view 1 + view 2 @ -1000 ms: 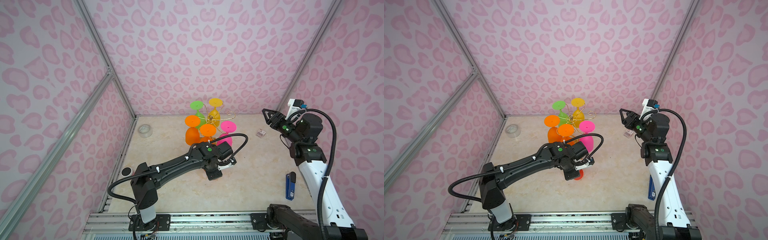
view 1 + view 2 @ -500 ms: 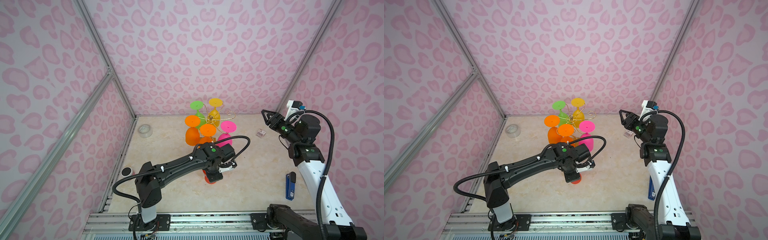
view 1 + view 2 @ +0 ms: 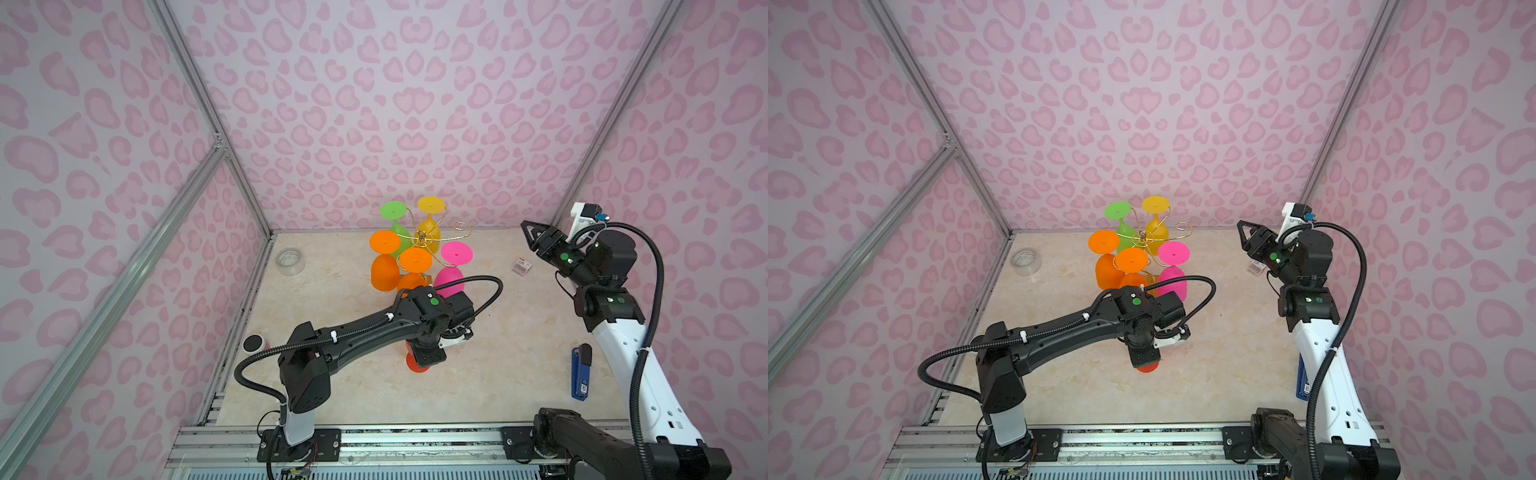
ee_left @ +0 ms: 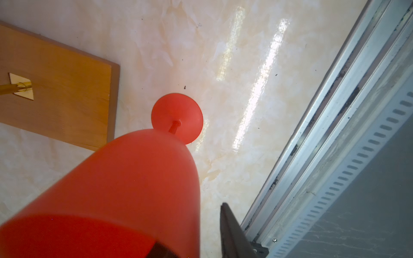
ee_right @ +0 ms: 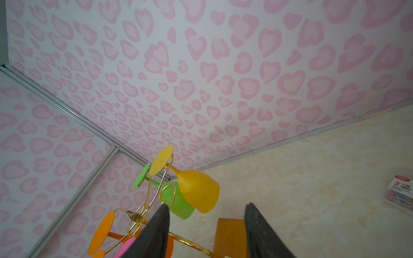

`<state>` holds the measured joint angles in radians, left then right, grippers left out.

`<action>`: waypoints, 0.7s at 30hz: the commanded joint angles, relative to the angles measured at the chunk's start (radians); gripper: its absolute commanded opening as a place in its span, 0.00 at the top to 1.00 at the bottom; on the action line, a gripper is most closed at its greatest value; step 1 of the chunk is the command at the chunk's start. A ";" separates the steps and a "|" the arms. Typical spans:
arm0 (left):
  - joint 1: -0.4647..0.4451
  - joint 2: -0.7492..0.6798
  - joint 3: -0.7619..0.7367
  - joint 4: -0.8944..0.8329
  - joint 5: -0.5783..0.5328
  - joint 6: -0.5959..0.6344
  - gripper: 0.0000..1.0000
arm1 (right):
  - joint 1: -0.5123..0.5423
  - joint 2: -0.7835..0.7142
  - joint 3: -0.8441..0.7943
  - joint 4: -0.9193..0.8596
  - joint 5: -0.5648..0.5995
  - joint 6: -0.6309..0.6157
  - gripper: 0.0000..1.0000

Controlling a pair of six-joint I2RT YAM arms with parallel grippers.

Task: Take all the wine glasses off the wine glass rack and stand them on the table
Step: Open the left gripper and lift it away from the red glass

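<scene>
The red wine glass [image 4: 134, 189] stands upright on its foot on the marble table, just in front of the rack's wooden base [image 4: 55, 89]. My left gripper [image 3: 428, 361] points down over it; only the glass's red foot [image 3: 1148, 368] shows beneath the gripper. One finger [image 4: 230, 227] stands apart from the bowl with a clear gap; the other is inside the bowl. The gold wine glass rack [image 3: 422, 239] still carries green, yellow, pink and two orange glasses hanging upside down. My right gripper [image 3: 530, 232] hovers open at the right, facing the rack [image 5: 134, 216].
A tape roll [image 3: 290, 262] lies at the back left. A small packet [image 3: 521, 267] and a blue object [image 3: 579, 374] lie on the right side. A black round thing [image 3: 254, 343] sits by the left wall. The metal rail [image 4: 335, 134] runs along the front.
My left arm set the red glass down on the table. Its jaws have parted from the glass. The right arm has hardly moved.
</scene>
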<state>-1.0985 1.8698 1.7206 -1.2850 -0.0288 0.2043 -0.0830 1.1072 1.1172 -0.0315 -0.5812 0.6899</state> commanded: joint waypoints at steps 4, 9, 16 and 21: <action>-0.001 -0.001 0.054 -0.037 -0.024 -0.012 0.52 | 0.000 0.003 -0.014 0.054 -0.023 0.016 0.44; -0.009 -0.040 0.120 -0.069 -0.031 -0.013 0.42 | 0.000 0.002 -0.021 0.062 -0.035 0.020 0.43; -0.049 -0.267 0.175 0.032 -0.014 0.016 0.37 | 0.009 0.009 -0.043 0.139 -0.088 0.089 0.42; -0.049 -0.512 0.052 0.365 -0.342 -0.047 0.37 | 0.081 0.012 -0.027 0.132 -0.077 0.078 0.41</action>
<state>-1.1492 1.4483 1.8313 -1.1576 -0.1390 0.1997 -0.0372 1.1164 1.0779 0.0624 -0.6495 0.7685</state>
